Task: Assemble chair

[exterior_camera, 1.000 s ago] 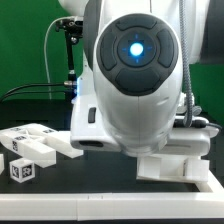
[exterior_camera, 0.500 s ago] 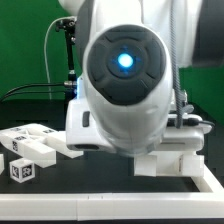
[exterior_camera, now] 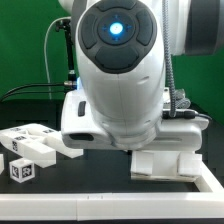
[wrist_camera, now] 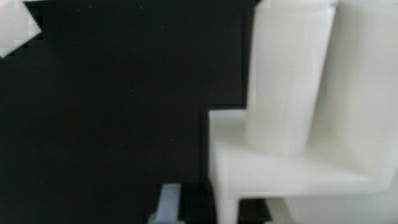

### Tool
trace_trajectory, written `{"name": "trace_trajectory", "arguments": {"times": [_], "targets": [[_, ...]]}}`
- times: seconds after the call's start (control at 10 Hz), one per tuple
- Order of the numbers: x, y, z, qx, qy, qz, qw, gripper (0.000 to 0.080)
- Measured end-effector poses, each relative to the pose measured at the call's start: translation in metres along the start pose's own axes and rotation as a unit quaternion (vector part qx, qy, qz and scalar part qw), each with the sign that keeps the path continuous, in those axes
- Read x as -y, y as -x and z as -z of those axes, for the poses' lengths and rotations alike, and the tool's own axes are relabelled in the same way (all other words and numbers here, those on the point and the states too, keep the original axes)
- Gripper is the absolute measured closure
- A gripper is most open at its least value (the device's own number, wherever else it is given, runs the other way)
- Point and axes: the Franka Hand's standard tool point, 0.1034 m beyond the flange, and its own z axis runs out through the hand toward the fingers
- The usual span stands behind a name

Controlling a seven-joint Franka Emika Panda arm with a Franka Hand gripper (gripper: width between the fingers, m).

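Closed hand [wrist_camera: 169, 208], the stepped chair block [wrist_camera: 285, 110] in its grip. In the exterior view, hidden behind the robot body [exterior_camera: 120, 70], which hangs right over that block [exterior_camera: 165, 162] on the black worktop [exterior_camera: 95, 176]. Loose tagged chair parts [exterior_camera: 35, 143] well apart from the block, toward the exterior view's left.
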Motion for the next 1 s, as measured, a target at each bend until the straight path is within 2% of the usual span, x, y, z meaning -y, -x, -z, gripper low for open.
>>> {"name": "trace_trajectory", "arguments": {"times": [0.2,0.3,0.5,0.6,0.7,0.8,0.9,1.0], "targets": [[-0.003,-0.001,-0.006,0.018,0.0,-0.004,1.0,0.077],[-0.006,0.004,-0.011,0.039,0.0,-0.007,0.999,0.077],[-0.014,0.009,-0.021,0.122,0.006,-0.02,0.992,0.077],[-0.016,0.006,-0.024,0.136,0.008,-0.02,0.99,0.077],[-0.014,0.016,-0.027,0.154,0.008,-0.015,0.988,0.077],[-0.003,0.023,-0.031,0.165,0.012,0.01,0.986,0.077],[0.006,0.021,-0.03,0.166,0.013,0.02,0.986,0.077],[0.008,0.02,-0.029,0.155,0.016,0.021,0.988,0.077]]}}
